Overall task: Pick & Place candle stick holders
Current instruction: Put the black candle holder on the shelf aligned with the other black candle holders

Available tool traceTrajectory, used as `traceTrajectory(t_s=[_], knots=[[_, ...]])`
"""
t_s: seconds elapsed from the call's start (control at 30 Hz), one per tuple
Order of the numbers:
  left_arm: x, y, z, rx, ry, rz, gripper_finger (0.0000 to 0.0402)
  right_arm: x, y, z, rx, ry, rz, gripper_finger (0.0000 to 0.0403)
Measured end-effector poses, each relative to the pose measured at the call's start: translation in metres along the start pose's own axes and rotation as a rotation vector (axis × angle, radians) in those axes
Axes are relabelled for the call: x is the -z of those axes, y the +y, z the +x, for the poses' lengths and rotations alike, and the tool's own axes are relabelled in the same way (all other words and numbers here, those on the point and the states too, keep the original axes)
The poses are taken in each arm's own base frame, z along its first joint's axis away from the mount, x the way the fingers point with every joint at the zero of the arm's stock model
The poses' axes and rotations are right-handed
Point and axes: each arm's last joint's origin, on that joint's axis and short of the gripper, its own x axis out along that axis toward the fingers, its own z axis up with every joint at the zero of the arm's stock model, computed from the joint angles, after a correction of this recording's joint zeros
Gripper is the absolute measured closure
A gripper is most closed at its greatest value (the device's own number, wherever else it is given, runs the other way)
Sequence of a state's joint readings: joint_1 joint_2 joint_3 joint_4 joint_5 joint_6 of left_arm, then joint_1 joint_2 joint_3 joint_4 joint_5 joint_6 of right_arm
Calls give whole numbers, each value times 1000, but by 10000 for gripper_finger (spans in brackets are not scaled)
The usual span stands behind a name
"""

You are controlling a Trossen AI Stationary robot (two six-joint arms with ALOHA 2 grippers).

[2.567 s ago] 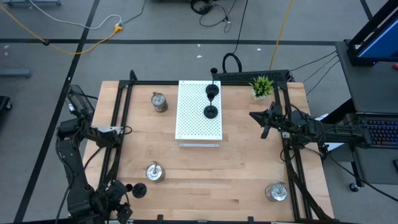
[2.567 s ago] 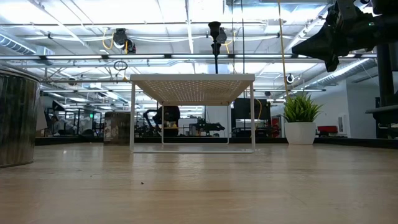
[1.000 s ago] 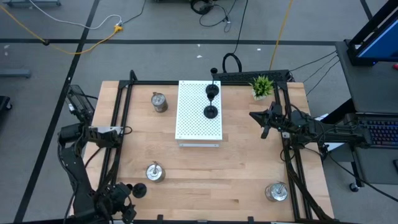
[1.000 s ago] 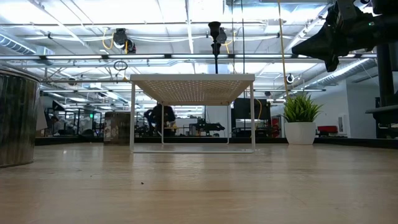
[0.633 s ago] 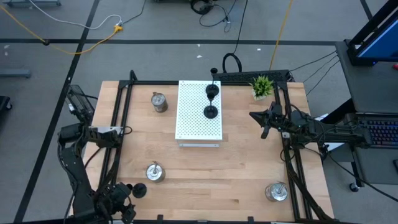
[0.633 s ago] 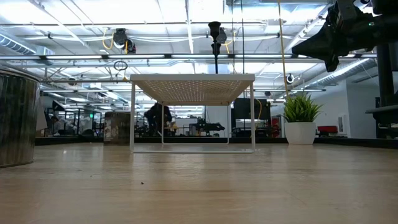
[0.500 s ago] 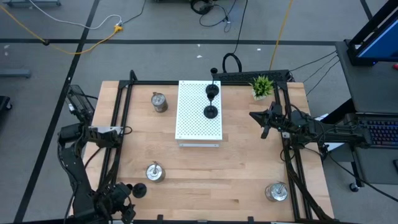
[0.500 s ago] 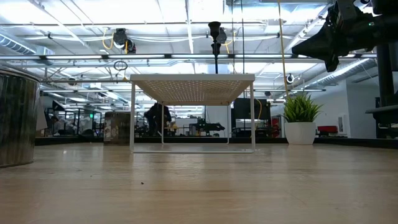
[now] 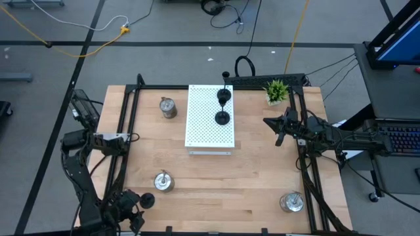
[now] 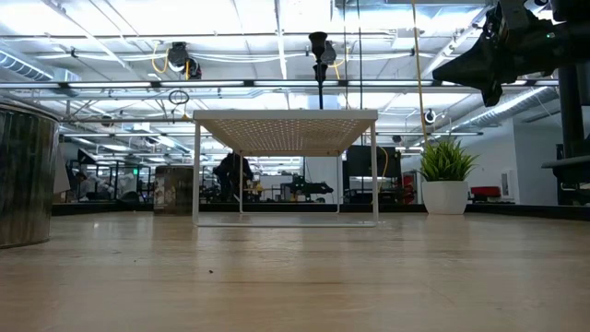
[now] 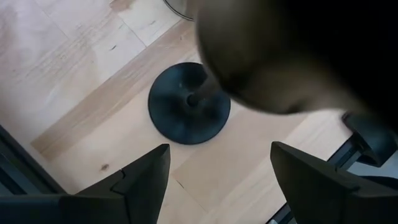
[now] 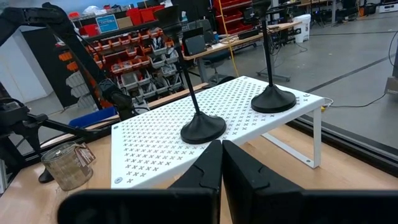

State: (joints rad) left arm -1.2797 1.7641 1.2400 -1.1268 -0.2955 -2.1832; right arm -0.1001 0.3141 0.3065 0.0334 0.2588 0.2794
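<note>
A black candle stick holder (image 9: 146, 200) stands on its round base (image 11: 188, 102) near the table's front left corner. My left gripper (image 9: 131, 208) hovers over it, open, looking down; its fingers (image 11: 140, 177) stand on either side of the base without touching it, and the holder's blurred top looms close to the wrist camera. Two black holders (image 9: 223, 96) (image 9: 222, 118) stand on the white perforated board (image 9: 209, 124). Three silver holders (image 9: 168, 107) (image 9: 163, 181) (image 9: 291, 202) stand on the table. My right gripper (image 9: 278, 128) is shut and empty, raised at the right.
A small green potted plant (image 9: 276, 90) stands at the far right. Black frame rails (image 9: 128, 131) run along the table's left and right sides. In the low view a silver holder (image 10: 23, 175) looms at the left, and the board (image 10: 286, 120) stands on its legs.
My left gripper has shifted a little toward the black holder at the table's front left corner. My right arm has kept still.
</note>
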Motion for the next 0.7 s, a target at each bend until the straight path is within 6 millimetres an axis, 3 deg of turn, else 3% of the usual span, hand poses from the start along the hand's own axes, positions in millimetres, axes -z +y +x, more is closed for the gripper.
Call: traceTrajectory(t_s=[0.33, 0.6, 0.7], knots=[[-3, 4, -2, -28, -19, -39, 119, 0, 0, 0, 0, 0, 1, 398], [-12, 5, -29, 5, 28, -56, 119, 0, 0, 0, 0, 0, 8, 399], [-12, 8, -30, -23, 19, -43, 119, 0, 0, 0, 0, 0, 8, 399]])
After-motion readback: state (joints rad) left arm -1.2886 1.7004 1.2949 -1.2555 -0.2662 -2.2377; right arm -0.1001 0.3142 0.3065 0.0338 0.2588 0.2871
